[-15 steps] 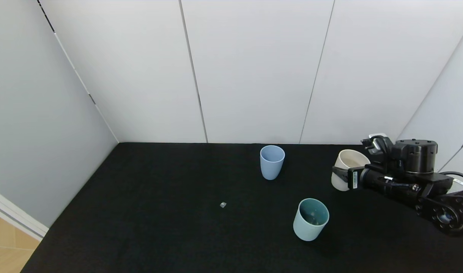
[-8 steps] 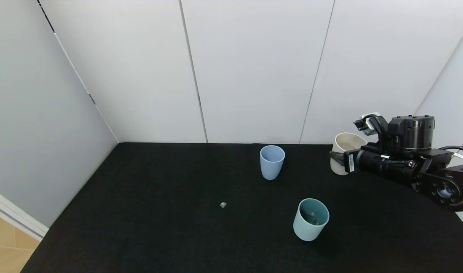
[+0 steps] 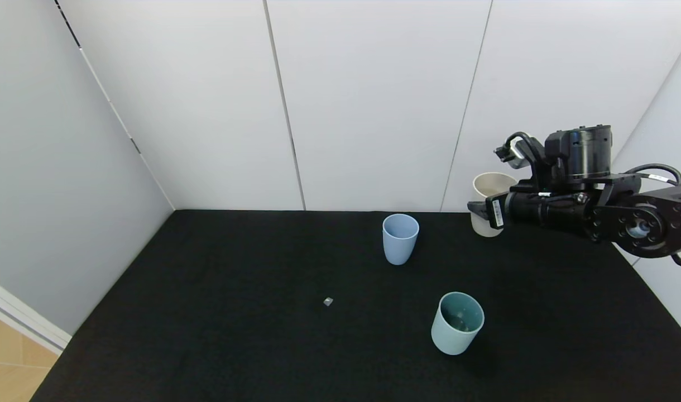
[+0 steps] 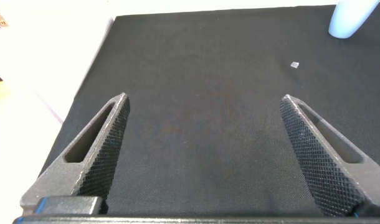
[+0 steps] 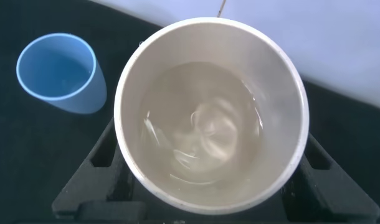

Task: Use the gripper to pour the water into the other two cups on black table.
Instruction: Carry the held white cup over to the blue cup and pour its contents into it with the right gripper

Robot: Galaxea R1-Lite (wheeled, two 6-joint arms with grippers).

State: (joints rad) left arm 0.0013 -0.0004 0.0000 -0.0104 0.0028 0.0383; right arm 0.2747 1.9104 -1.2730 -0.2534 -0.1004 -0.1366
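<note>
My right gripper (image 3: 484, 212) is shut on a cream-beige cup (image 3: 488, 207) and holds it upright in the air above the black table (image 3: 234, 335), at the back right. The right wrist view looks down into this cup (image 5: 152, 74); clear water (image 5: 205, 127) ripples inside it. The periwinkle blue cup (image 3: 399, 239) stands to the held cup's left and also shows in the right wrist view (image 5: 59, 74). The light teal cup (image 3: 456, 322) stands nearer the front. My left gripper (image 4: 204, 106) is open and empty, well above the table's left part.
A tiny grey speck (image 3: 327, 301) lies on the table left of the teal cup. White wall panels (image 3: 374, 100) close the back and both sides. The table's front left edge (image 3: 56, 357) drops to a wooden floor.
My right gripper has lifted the cream cup off the table and carried it up and a little to the left. The two other cups have not moved.
</note>
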